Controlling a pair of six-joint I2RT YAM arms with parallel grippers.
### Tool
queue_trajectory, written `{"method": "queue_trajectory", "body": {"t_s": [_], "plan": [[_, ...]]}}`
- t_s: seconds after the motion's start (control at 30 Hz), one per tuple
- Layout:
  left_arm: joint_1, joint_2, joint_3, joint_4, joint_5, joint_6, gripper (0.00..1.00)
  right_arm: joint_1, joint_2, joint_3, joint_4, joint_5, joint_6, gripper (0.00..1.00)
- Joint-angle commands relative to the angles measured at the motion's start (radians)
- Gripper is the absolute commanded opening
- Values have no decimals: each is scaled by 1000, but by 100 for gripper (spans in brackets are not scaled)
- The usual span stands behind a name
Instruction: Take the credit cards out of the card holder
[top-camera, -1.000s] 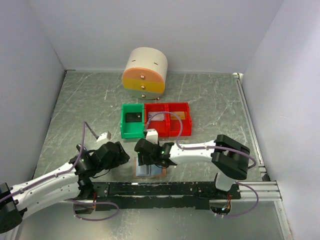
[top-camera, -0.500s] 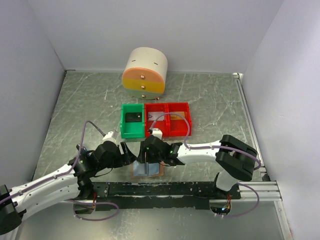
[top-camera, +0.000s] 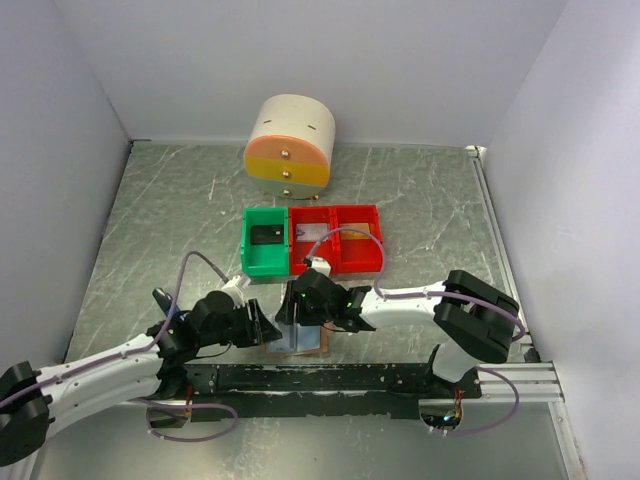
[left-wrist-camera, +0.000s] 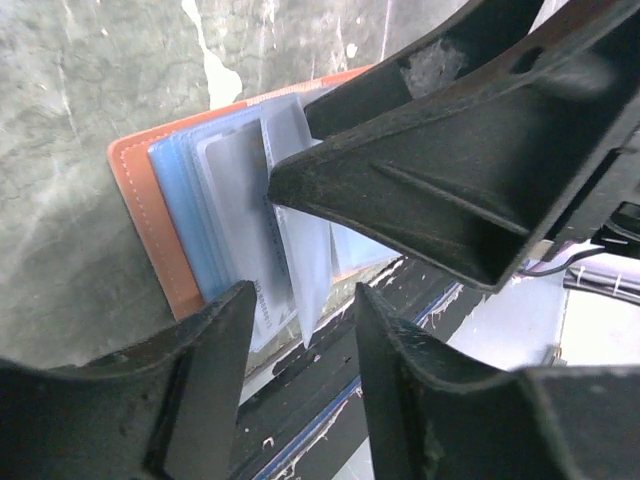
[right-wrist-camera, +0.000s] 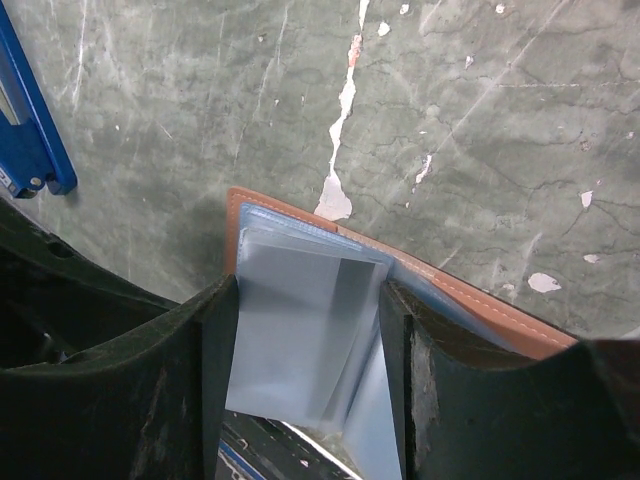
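The tan card holder (top-camera: 312, 347) lies open at the table's near edge; it also shows in the left wrist view (left-wrist-camera: 140, 215) and the right wrist view (right-wrist-camera: 480, 300). My right gripper (top-camera: 297, 312) (right-wrist-camera: 305, 290) is over it, its fingers (left-wrist-camera: 420, 200) pressed on the two side edges of a pale blue-grey credit card (right-wrist-camera: 300, 330), which is tilted up off the pockets. My left gripper (top-camera: 262, 325) (left-wrist-camera: 303, 300) is open just left of it. The lifted card's corner (left-wrist-camera: 303, 275) hangs between its fingers without touching them.
A green bin (top-camera: 265, 242) and two red bins (top-camera: 340, 240) stand just behind the holder. A round drawer cabinet (top-camera: 290, 145) stands at the back. The black mounting rail (top-camera: 330, 378) runs right under the holder's near edge. Walls close in left and right.
My left gripper has moved right, up to the holder's left side. My right gripper has stayed over the holder and a card now stands tilted up.
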Motion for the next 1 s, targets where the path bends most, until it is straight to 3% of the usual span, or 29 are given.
{"method": "queue_trajectory", "body": {"t_s": [0.0, 0.27, 0.5, 0.63, 0.77, 0.87, 0.97], "plan": [[2, 68, -18, 207, 93, -2, 53, -1, 12, -34, -68, -19, 3, 53], [0, 140, -18, 291, 91, -18, 33, -3, 11, -37, -63, -25, 3, 53], [0, 146, 8, 203, 54, 2, 7, -11, -60, -40, -45, -64, -10, 58], [0, 151, 40, 130, 23, 20, 7, -13, -153, -28, -108, -17, -29, 64], [-4, 175, 74, 101, 19, 48, 17, -19, -228, -9, -223, 57, -44, 66], [-22, 202, 96, 126, 33, 75, 43, -21, -301, -25, -280, 113, -32, 66], [-50, 233, 116, 168, 31, 85, 57, -26, -397, -67, -304, 154, -9, 66]]}}
